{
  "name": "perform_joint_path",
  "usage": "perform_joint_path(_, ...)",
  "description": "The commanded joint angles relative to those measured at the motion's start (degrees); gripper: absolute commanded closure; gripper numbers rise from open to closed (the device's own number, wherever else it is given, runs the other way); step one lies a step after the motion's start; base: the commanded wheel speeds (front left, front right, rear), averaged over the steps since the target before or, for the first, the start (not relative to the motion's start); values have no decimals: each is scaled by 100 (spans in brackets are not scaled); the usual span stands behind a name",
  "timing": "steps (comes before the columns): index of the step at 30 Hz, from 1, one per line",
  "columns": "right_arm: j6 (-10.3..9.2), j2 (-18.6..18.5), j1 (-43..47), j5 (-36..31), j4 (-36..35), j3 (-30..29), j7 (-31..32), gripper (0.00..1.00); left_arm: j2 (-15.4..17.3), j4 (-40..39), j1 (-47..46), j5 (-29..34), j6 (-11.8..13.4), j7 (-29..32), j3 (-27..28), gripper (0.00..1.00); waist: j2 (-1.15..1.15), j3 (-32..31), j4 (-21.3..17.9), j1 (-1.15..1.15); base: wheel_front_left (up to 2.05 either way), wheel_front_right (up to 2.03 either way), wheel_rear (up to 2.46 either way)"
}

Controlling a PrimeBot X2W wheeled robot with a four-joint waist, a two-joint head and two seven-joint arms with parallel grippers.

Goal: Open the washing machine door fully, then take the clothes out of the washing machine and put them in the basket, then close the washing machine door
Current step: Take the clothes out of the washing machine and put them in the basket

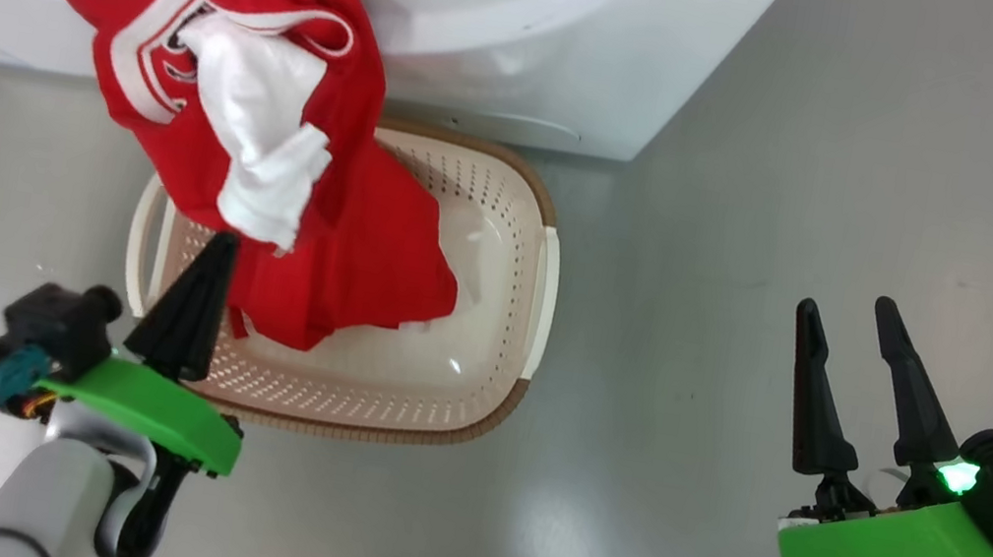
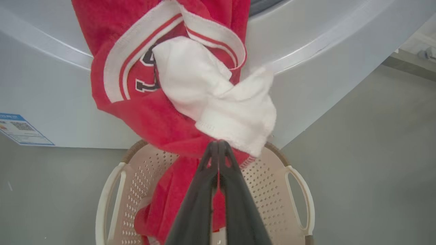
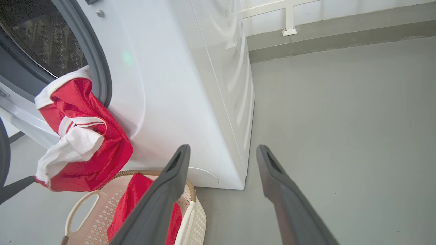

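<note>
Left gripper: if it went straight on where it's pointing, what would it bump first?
The clothes: the left gripper is shut with its tips right at their white hem, apparently pinching it. Behind hangs more red fabric, then probably the washing machine front, though depth is hard to judge.

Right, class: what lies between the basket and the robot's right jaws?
Only bare grey floor separates the basket from the open right jaws, as the head view shows.

Head view looks steeply down; both wrist views sit low, facing the washing machine. All share the basket.
</note>
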Motion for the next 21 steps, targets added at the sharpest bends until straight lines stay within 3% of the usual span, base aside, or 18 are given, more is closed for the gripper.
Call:
perform_joint_path(1, 28, -12, -36, 42, -144, 145, -37, 0, 198, -4, -63, -21, -31, -27, 108, 100, 0, 197, -81, 0, 0, 0, 0)
perform_joint_path(15, 28, -12, -272, 117, -255, 231, -37, 0, 416, 1247, -994, -246, -31, -27, -555, 100, 0, 808, -262, 0, 0, 0, 0)
perform_joint_path(17, 28, -12, -295, 116, -267, 230, -37, 0, 438, 1387, -1128, -284, -31, -27, -574, 62, 0, 858, -266, 0, 0, 0, 0)
perform_joint_path(18, 28, -12, -304, 116, -272, 231, -37, 0, 446, 1439, -1187, -304, -31, -27, -577, 49, 0, 875, -270, 0, 0, 0, 0)
perform_joint_path(19, 28, -12, -316, 117, -275, 232, -37, 0, 457, 1482, -1246, -323, -31, -27, -578, 15, 0, 893, -274, 0, 0, 0, 0)
perform_joint_path(20, 28, -12, -327, 116, -275, 231, -37, 0, 467, 1510, -1297, -335, -31, -27, -577, 4, 0, 907, -277, 0, 0, 0, 0)
perform_joint_path(21, 28, -12, -337, 113, -271, 227, -37, 0, 473, 1528, -1336, -344, -31, -27, -579, 0, 0, 913, -277, 0, 0, 0, 0)
